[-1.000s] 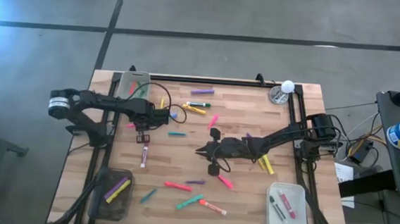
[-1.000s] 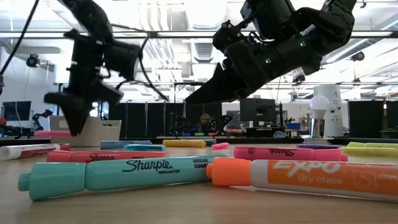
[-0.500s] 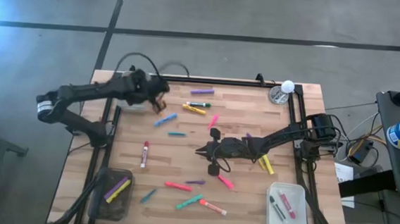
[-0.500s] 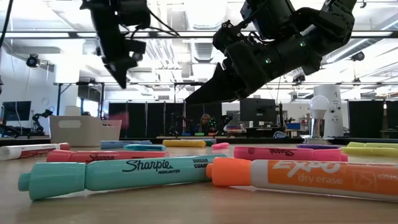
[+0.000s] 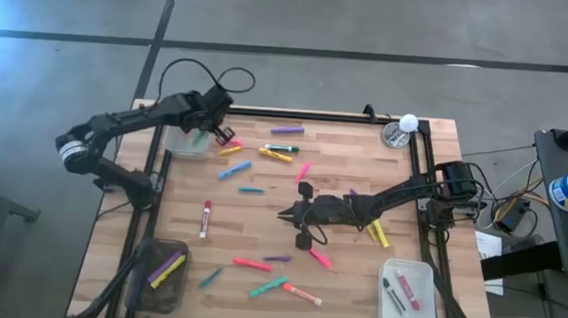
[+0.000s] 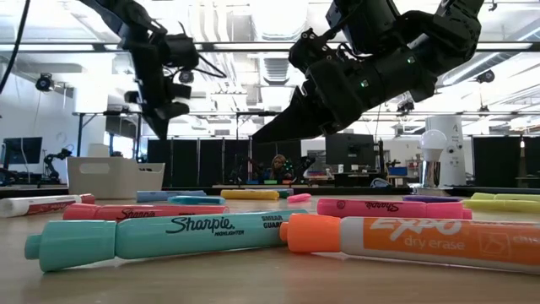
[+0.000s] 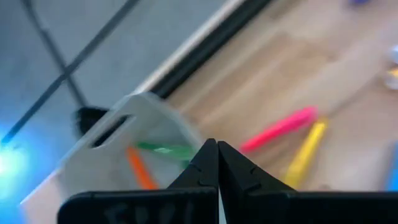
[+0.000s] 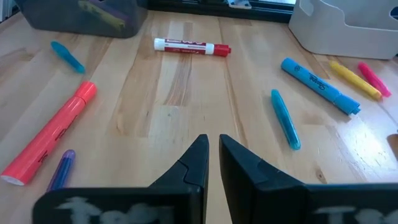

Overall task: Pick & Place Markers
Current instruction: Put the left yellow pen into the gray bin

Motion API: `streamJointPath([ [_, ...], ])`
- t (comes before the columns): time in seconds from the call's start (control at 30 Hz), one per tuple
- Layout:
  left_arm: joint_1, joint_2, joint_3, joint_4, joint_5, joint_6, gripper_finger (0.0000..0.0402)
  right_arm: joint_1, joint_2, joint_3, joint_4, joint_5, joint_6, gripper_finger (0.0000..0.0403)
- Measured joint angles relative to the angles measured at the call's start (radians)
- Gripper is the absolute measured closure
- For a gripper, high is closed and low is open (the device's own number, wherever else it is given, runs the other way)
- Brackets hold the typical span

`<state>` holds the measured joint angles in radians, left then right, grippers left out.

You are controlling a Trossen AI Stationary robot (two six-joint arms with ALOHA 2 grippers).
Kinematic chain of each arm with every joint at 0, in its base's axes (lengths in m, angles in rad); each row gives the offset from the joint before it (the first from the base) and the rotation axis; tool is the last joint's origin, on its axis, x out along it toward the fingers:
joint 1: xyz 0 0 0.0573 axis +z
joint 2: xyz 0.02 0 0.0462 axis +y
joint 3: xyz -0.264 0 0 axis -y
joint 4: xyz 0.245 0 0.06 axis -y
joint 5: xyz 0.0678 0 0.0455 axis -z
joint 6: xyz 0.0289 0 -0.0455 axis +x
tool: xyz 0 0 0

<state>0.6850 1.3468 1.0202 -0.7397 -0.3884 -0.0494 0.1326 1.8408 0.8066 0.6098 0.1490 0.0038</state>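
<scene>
Markers [image 5: 253, 264] mostly lie loose on your table [image 5: 345, 284], few are binned, and your left gripper [image 5: 221, 135] is pinched shut, empty, by the far-left bin [image 5: 187, 142].

Teal marker [image 6: 160, 236], low view: "Sharpie", smaller "HIGHLIGHTER", "SMEAR GUARD". Orange-capped white marker [image 6: 422, 242]: "EXPO dry erase". Pink marker [image 6: 139, 211] behind teal: "Sharpie". Pink marker [image 6: 392, 206] at right: script print, illegible. Blue marker [image 8: 320, 94], right wrist view: "Sharpie".
</scene>
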Motion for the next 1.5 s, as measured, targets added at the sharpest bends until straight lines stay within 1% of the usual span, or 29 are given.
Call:
streamJointPath([
  [0.1,-0.056,0.000,-0.029,0.038,0.031,0.000,0.0401,0.000,0.000,0.000,0.001,0.000,0.001,0.0371],
  [0.2,-0.102,0.004,-0.047,0.076,0.032,-0.022,0.0401,0.000,0.000,0.000,0.001,0.000,0.010,0.0371],
  [0.4,-0.126,0.075,-0.048,0.052,0.067,-0.061,0.0395,0.000,0.000,0.000,0.002,0.000,0.019,0.0371],
  [0.57,-0.128,0.178,-0.045,0.051,0.072,-0.022,0.0351,0.000,0.000,0.001,0.002,0.000,0.016,0.0371],
  [0.7,-0.145,0.250,-0.040,0.056,0.073,0.054,0.0314,0.000,0.000,0.001,0.002,0.000,0.015,0.0371],
  [0.83,-0.164,0.286,-0.041,0.067,0.074,0.128,0.0293,0.000,0.000,0.001,0.002,0.000,0.015,0.0371],
  [1.2,-0.156,0.306,-0.043,0.131,0.068,0.165,0.0289,0.000,0.000,0.001,0.001,0.000,0.015,0.0371],
  [1.33,-0.151,0.319,-0.043,0.131,0.102,0.180,0.0289,0.000,0.000,0.001,0.001,0.000,0.015,0.0371],
  [1.5,-0.146,0.357,-0.044,0.149,0.107,0.207,0.0289,0.000,0.000,0.001,0.000,0.000,0.015,0.0371],
])
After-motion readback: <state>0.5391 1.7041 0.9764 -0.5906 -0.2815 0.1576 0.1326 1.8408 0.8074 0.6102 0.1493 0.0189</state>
